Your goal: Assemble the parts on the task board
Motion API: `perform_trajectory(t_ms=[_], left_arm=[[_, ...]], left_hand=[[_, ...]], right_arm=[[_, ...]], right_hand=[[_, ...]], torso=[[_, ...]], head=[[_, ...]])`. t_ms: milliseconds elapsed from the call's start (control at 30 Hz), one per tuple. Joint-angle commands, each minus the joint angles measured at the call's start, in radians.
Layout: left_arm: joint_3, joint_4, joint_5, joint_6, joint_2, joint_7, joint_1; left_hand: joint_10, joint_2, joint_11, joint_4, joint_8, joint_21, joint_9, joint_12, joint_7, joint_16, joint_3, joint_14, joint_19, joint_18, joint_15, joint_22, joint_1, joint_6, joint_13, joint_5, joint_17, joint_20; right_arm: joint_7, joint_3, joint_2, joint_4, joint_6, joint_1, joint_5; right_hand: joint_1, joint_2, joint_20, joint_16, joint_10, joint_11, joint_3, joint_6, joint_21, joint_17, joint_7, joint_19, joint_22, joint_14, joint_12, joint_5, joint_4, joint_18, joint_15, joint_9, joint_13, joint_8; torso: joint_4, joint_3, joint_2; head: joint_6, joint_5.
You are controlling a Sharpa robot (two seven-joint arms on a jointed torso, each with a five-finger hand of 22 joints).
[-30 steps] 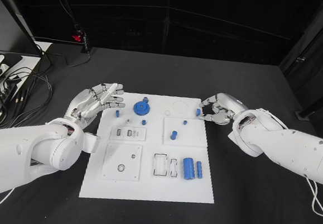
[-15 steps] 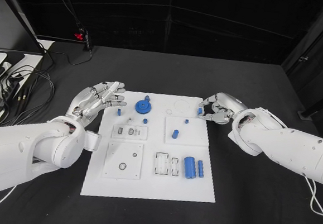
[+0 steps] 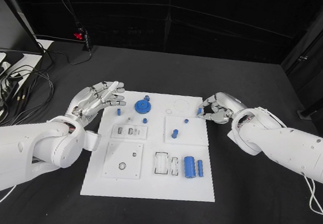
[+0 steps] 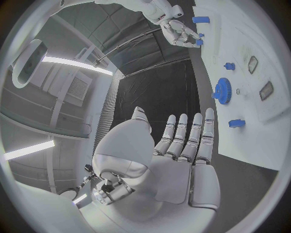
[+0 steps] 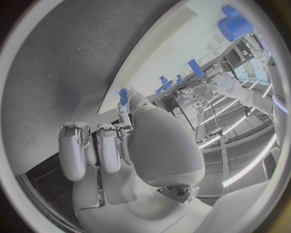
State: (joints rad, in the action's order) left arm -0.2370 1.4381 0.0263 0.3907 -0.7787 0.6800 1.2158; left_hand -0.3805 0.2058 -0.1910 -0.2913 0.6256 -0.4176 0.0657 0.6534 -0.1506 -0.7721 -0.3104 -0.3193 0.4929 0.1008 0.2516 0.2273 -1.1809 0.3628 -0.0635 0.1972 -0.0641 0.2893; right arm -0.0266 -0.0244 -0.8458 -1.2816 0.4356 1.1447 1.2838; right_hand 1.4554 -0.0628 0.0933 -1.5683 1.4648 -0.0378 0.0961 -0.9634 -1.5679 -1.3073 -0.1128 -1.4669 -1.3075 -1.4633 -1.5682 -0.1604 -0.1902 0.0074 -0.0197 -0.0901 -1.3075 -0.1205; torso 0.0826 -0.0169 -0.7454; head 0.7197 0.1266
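Fingers on my right hand [image 3: 215, 109] are curled in at the far right corner of the task board [image 3: 149, 186], pinching a small blue part [image 3: 199, 111], looks like. My left hand [image 3: 98, 100] hovers open just off the board's far left edge, holding nothing; the blue gear [image 3: 142, 107] sits on the board just beside it.

Left wrist view: my fingers [image 4: 185, 137] point straight out, released, the gear [image 4: 222, 91] and a blue peg [image 4: 236, 123] just beyond the tips.

Right wrist view: fingertips [image 5: 124, 103] are clenched on the blue part [image 5: 123, 93] at the board's edge. I'd guess it seats right near there, so the right hand is nearer.
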Motion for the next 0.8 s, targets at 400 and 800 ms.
perform_trajectory(t_ms=[400,800], left_arm=[[0.001,0.002,0.005,0.005,-0.003,0.146,0.002],[0.001,0.002,0.005,0.005,-0.003,0.145,0.002]], left_hand=[[-0.002,0.01,-0.008,0.002,-0.005,-0.004,0.001,0.004,-0.087,0.005,-0.002,-0.003,0.008,0.011,-0.002,-0.002,-0.003,-0.01,-0.001,0.008,0.001,-0.002],[-0.003,0.011,-0.01,0.002,-0.005,-0.004,0.001,0.004,-0.089,0.006,-0.001,-0.003,0.008,0.011,-0.003,-0.002,-0.004,-0.01,-0.001,0.009,0.001,-0.002]], right_arm=[[0.002,0.001,0.003,0.0,0.004,0.0,0.004],[-0.001,0.001,0.002,-0.004,0.004,-0.003,0.004]], right_hand=[[-0.005,0.014,0.004,-0.002,0.106,-0.009,0.006,-0.028,-0.003,-0.264,-0.001,-0.104,-0.263,-0.107,-0.003,0.01,-0.008,-0.007,0.007,-0.001,-0.263,-0.005],[0.001,0.004,0.007,-0.002,0.106,-0.013,0.005,-0.013,-0.003,-0.264,-0.007,-0.104,-0.263,-0.107,-0.003,-0.002,-0.003,-0.007,0.01,0.007,-0.263,0.012]], torso=[[-0.0002,-0.0002,0.0],[0.0001,0.0001,0.0]], head=[[0.003,-0.006],[0.004,-0.006]])
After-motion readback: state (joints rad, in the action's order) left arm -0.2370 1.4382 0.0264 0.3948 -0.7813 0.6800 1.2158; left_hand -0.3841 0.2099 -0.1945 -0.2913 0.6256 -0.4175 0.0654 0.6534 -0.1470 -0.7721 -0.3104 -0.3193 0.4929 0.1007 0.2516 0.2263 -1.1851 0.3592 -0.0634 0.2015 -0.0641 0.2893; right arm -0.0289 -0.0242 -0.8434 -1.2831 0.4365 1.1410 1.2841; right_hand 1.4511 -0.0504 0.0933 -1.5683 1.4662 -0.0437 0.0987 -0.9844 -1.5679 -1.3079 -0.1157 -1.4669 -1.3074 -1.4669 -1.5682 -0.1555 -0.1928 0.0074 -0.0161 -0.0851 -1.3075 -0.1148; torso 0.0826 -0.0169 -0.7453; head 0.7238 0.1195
